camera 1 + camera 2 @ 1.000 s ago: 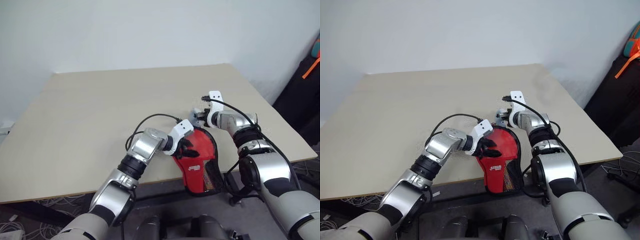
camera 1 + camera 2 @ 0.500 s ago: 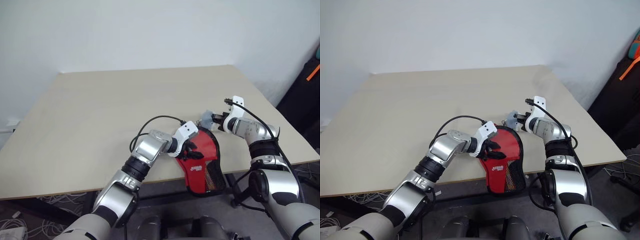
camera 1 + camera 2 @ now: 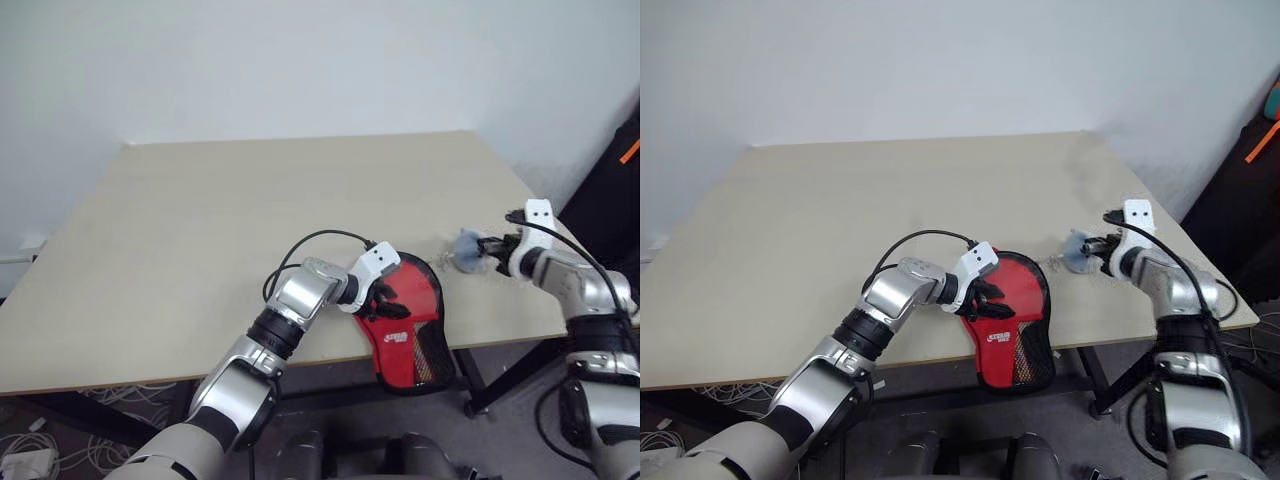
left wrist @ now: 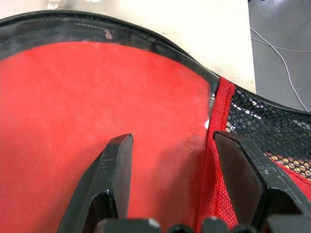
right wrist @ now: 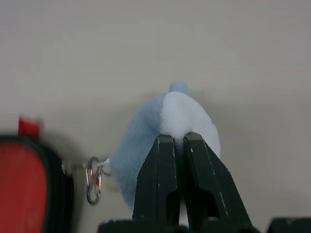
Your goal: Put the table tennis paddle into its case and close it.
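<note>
The red and black case (image 3: 407, 335) lies at the table's front edge, its narrow mesh end hanging over it. The paddle's red face (image 4: 97, 97) shows through the clear side. My left gripper (image 3: 384, 299) rests on the case's round part, open, with its fingers (image 4: 114, 170) spread on the clear plastic beside the black mesh (image 4: 272, 131). Right of the case, my right gripper (image 3: 488, 249) is shut on a small blue and white plush charm (image 5: 165, 121). A metal ring (image 5: 92, 177) links the charm to the case's rim.
The beige table (image 3: 200, 220) stretches bare behind and to the left of the case. Its right edge runs just under my right arm. A black object with orange trim (image 3: 622, 165) stands beyond that edge. Cables lie on the floor at the lower left (image 3: 30, 455).
My right gripper has swung to the right, away from the case's top, carrying the plush charm with it. The left gripper has stayed on the case.
</note>
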